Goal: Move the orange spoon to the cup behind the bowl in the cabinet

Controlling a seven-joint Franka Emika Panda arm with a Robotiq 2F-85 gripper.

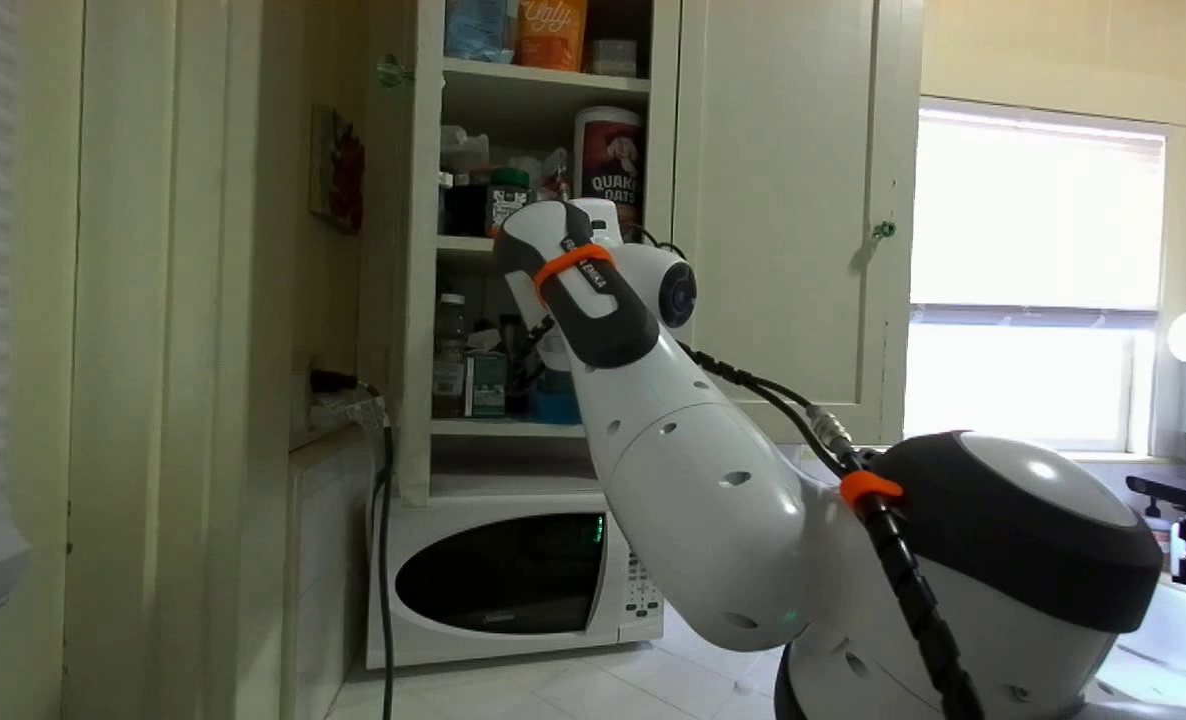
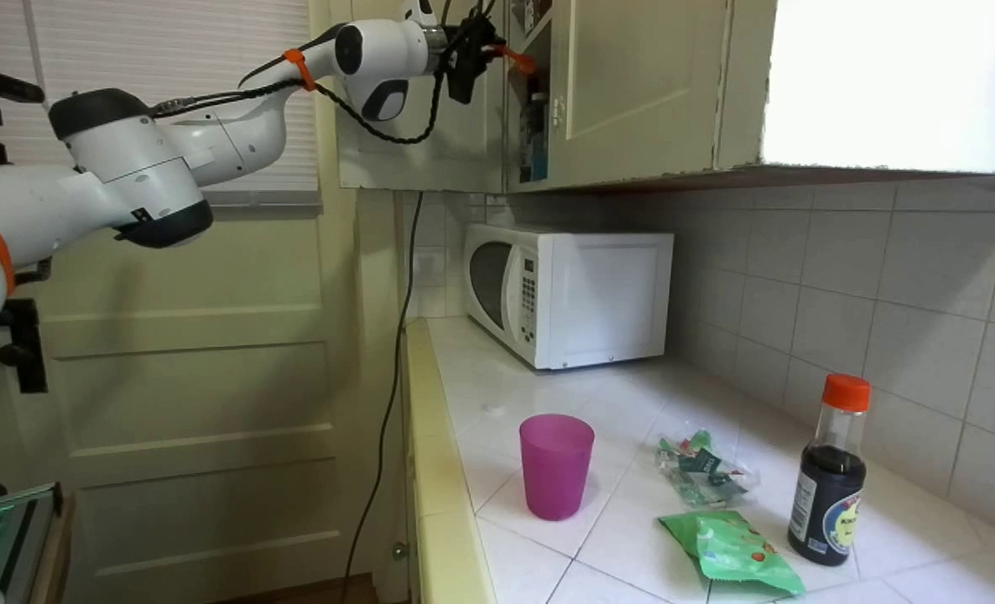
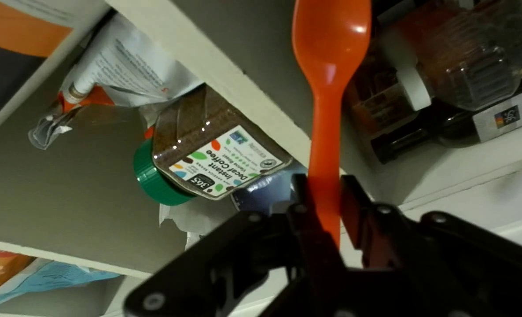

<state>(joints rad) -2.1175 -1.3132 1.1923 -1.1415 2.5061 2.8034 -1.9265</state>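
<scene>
My gripper (image 3: 325, 180) is shut on the handle of the orange spoon (image 3: 331, 39), bowl end pointing away from the fingers. The spoon lies across the view of a shelf edge (image 3: 226, 66) inside the cabinet. In an exterior view, the gripper (image 2: 491, 52) and spoon (image 2: 521, 60) are high up at the cabinet opening. In an exterior view (image 1: 593, 280), the arm hides the gripper and spoon. A blue container (image 1: 555, 397) on the lowest shelf is partly hidden by the arm; I cannot tell whether it is the bowl. I cannot make out the cup behind it.
A coffee jar (image 3: 217, 154) stands on the shelf above the edge. A balsamic bottle (image 3: 454, 125) and a clear bottle (image 3: 472, 75) are on the shelf below. An open cabinet door (image 2: 422, 155) is beside the arm. A pink cup (image 2: 556, 470) and a microwave (image 2: 602, 294) stand on the counter.
</scene>
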